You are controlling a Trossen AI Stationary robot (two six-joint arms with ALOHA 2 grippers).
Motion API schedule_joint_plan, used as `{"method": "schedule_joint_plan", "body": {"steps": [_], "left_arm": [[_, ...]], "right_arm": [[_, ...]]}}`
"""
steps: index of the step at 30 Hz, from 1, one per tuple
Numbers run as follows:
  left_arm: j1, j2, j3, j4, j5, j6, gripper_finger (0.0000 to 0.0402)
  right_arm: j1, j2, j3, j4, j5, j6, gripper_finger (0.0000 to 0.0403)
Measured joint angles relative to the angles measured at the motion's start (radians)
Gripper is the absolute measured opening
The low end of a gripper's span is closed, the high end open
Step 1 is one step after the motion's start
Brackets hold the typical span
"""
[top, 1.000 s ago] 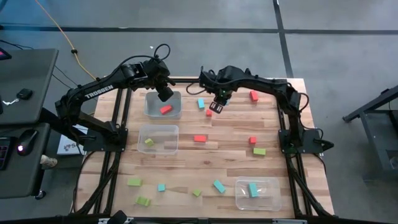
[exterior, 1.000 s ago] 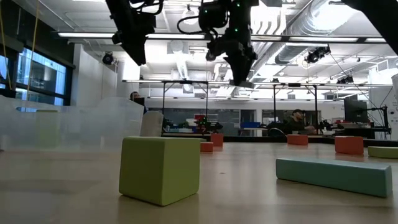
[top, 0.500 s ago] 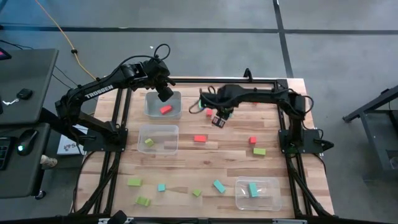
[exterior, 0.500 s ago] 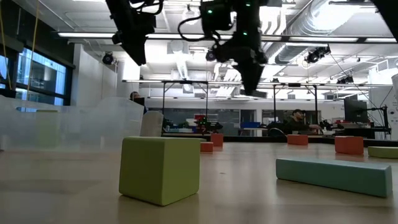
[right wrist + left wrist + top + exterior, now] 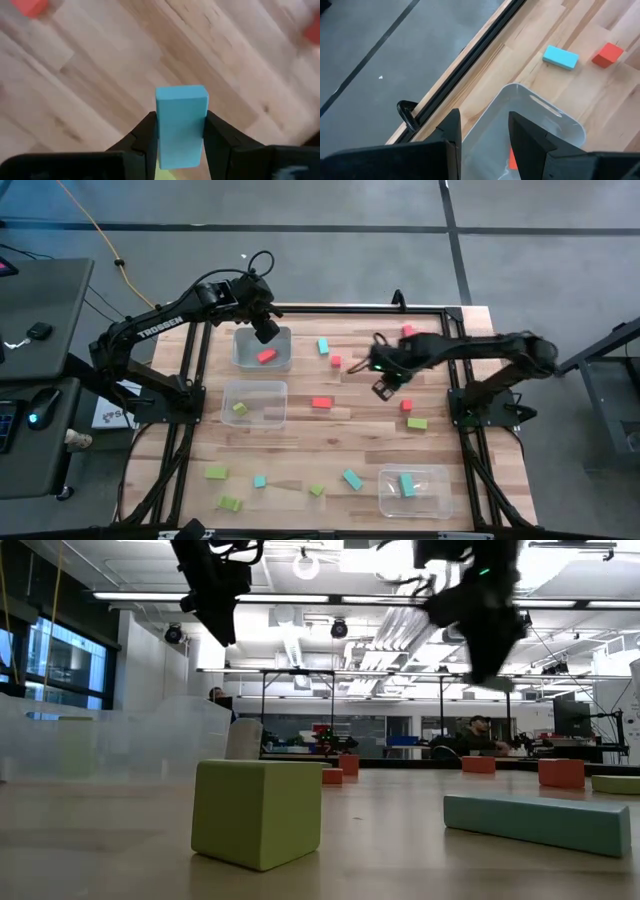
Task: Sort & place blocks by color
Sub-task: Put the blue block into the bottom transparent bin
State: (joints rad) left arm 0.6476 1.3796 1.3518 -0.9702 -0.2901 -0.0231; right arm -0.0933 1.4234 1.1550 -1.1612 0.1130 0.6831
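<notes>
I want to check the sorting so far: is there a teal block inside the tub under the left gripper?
No, the tub under the left gripper holds only a red block.

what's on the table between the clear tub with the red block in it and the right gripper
In the high view, a teal block and a small red block lie between that clear plastic tub and the right gripper.

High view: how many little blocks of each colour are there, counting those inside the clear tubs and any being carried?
Red solid blocks: 5
Teal solid blocks: 5, one held in the right gripper
Lime green solid blocks: 5
Total: 15
</notes>
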Motion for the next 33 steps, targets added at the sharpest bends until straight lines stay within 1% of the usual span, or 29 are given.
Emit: {"method": "schedule_joint_plan", "body": {"steps": [4, 8, 11, 14, 18, 24, 27, 33], "left_arm": [[0.0, 0.0, 0.0, 0.0, 0.002, 0.0, 0.0097], [0.0, 0.0, 0.0, 0.0, 0.002, 0.0, 0.0097], [0.0, 0.0, 0.0, 0.0, 0.002, -0.002, 0.0097], [0.0, 0.0, 0.0, 0.0, 0.002, -0.011, 0.0097], [0.0, 0.001, 0.0, 0.0, 0.002, -0.028, 0.0097], [0.0, 0.001, 0.0, 0.0, 0.001, -0.027, 0.0097], [0.0, 0.001, 0.0, 0.0, 0.002, -0.027, 0.0097], [0.0, 0.001, 0.0, 0.0, 0.002, -0.027, 0.0097]], "right_arm": [[0.069, -0.181, -0.086, 0.005, -0.016, 0.168, 0.0096], [0.169, -0.336, -0.135, 0.031, -0.017, 0.351, 0.0096], [0.255, -0.414, -0.148, 0.058, -0.017, 0.473, 0.0096], [0.342, -0.455, -0.155, 0.115, -0.018, 0.559, 0.0096], [0.445, -0.451, -0.156, 0.181, -0.019, 0.64, 0.0096], [0.569, -0.387, -0.156, 0.248, -0.021, 0.751, 0.0096], [0.616, -0.348, -0.156, 0.292, -0.038, 0.79, 0.0096], [0.674, -0.25, -0.156, 0.366, -0.089, 0.879, 0.0096]]}}
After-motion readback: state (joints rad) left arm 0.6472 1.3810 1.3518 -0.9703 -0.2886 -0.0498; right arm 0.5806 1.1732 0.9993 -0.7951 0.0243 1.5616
